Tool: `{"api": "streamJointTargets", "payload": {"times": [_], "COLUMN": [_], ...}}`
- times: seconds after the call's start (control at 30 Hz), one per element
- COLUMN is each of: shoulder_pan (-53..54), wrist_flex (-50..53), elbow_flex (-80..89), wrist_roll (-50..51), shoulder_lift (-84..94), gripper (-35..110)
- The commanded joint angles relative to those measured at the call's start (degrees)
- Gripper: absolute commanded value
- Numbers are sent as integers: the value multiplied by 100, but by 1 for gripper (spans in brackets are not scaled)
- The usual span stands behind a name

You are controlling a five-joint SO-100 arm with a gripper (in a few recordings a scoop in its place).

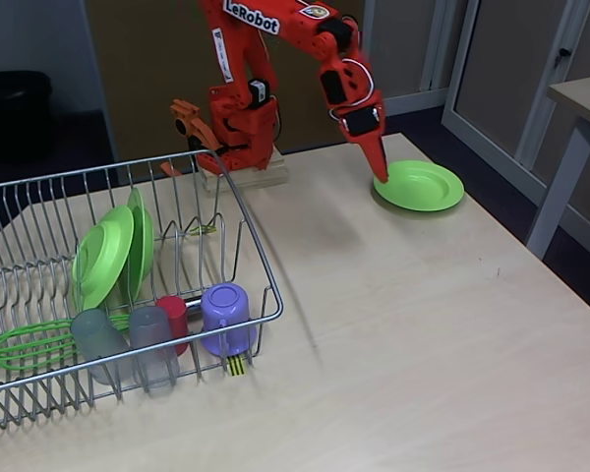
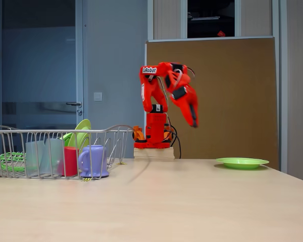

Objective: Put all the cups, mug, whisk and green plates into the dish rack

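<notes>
The wire dish rack [image 1: 128,285] at the worktop's left edge holds two upright green plates [image 1: 113,251], the whisk [image 1: 25,346], three cups [image 1: 147,344] and the inverted purple mug [image 1: 225,317]; a third plate [image 1: 420,185] lies flat near the far right edge.

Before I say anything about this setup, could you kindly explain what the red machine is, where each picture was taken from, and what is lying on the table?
The red machine is a small robot arm on a wooden block, ending in a two-finger gripper. One fixed view looks down at the table from above; the other looks along it from table height. In that low view the gripper hangs in the air above the table and holds nothing; whether its fingers are open or shut is unclear. A single green plate lies flat on the table below it. The wire dish rack holds two green plates standing on edge, a green whisk, two grey cups, a red cup and a purple mug turned upside down.
</notes>
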Motion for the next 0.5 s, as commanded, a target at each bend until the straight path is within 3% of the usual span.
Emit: {"api": "streamJointTargets", "payload": {"times": [0.0,0.2,0.47], "shoulder_pan": [-800,-1468,-1837], "wrist_flex": [-369,-1151,-1635], "elbow_flex": [-659,-1389,-1723], "wrist_roll": [747,1169,1925], "shoulder_lift": [-958,-2426,-3375], "gripper": [3,24,31]}}
